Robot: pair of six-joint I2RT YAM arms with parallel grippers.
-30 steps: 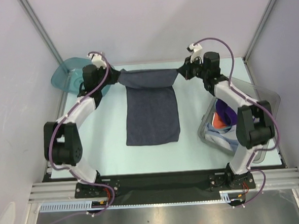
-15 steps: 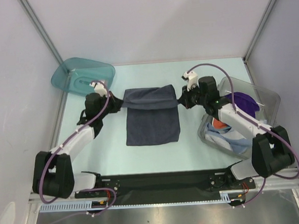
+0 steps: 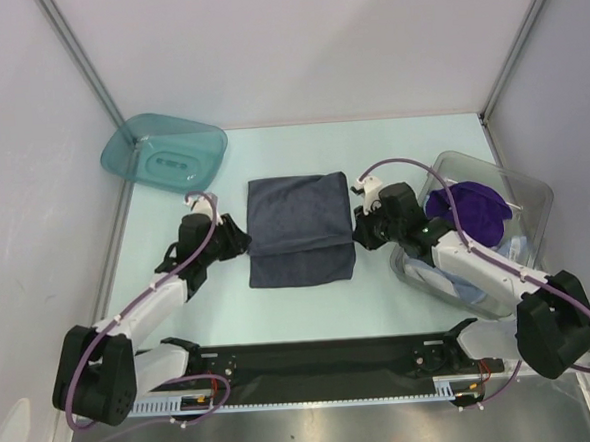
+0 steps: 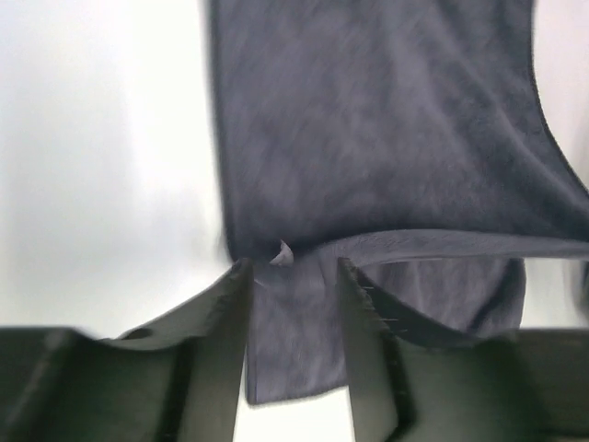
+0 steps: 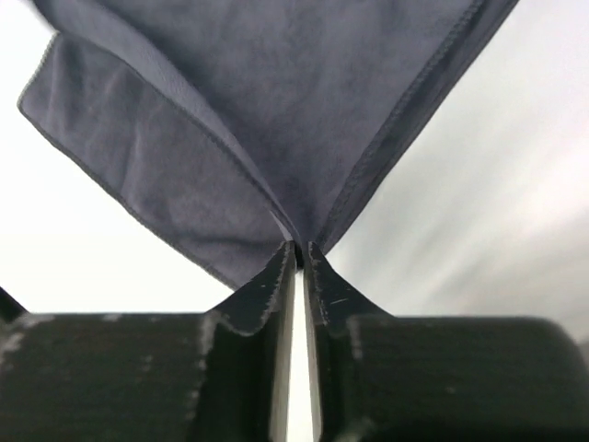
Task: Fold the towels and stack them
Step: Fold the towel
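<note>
A dark grey-blue towel [image 3: 300, 216] lies in the middle of the table [image 3: 370, 141], folded over on itself, with the upper layer's near edge still off the table. The upper layer covers the far part, and a strip of the lower layer shows along the side nearest the table's near edge.

The left gripper [image 3: 241, 239] sits at the towel's left side, at the near corner of the upper layer. In the left wrist view its jaws stand apart, with cloth lying between and under them, released rather than pinched. The right gripper [image 3: 359, 232] sits at the matching corner on the towel's right side. In the right wrist view its jaws are almost together, clamping the corner where the cloth's creases meet.

A teal plastic tray [image 3: 120, 151] stands at the table's far left corner, its moulded floor showing. A clear plastic bin [image 3: 534, 191] stands against the table's right edge, with the right arm reaching across it. Inside the bin, a deep purple towel [image 3: 470, 208] is bunched at the far end, and pale blue cloth [image 3: 457, 283] shows at the near end. The arm hides the rest of the contents.
</note>
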